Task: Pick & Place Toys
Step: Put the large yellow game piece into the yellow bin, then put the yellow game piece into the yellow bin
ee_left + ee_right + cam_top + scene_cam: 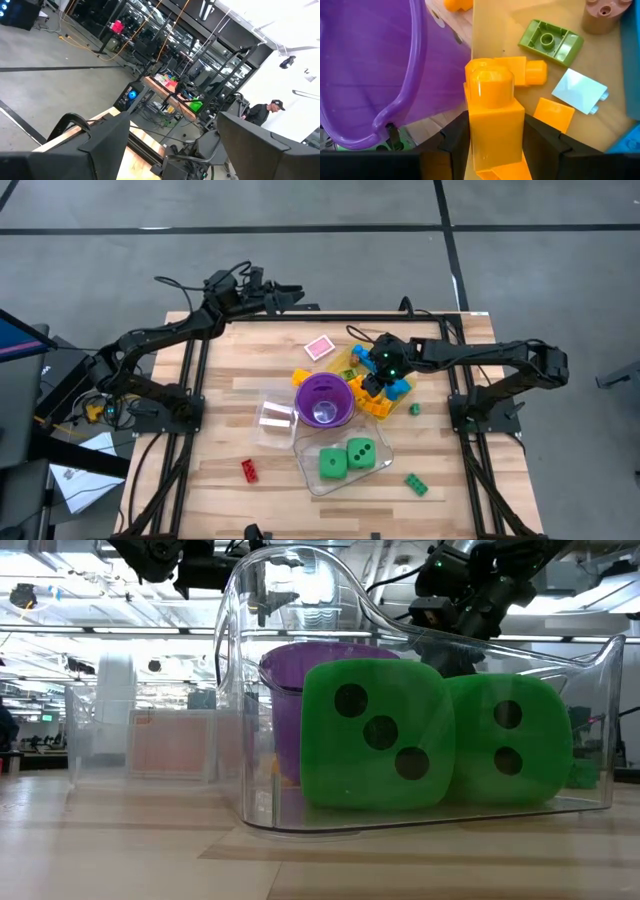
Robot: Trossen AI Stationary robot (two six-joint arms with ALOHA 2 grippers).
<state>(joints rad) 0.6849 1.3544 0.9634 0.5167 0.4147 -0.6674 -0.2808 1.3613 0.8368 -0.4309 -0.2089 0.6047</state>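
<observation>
Currently my right end effector pinches an orange brick between its two dark fingers, the brick's long axis running straight out ahead along the line of the fingers. It hovers over the yellow translucent tray a little right of the desk's middle, just beside the purple cup, whose wall lies immediately to one side of the held brick in the right wrist view. Loose pieces lie in the tray beyond the brick: a green brick turned hollow side up, a pale blue piece and a flat orange piece. Nearer the front edge, a clear tub holds two green dice; a red brick sits toward the front left corner and a green brick toward the front right. My left end effector waits with fingers spread, raised near the middle of the desk's back edge and well apart from every toy. By my reading, the right arm is the nearer one for any drop into the cup or the tub, and the brick need only travel sideways off the tray.
</observation>
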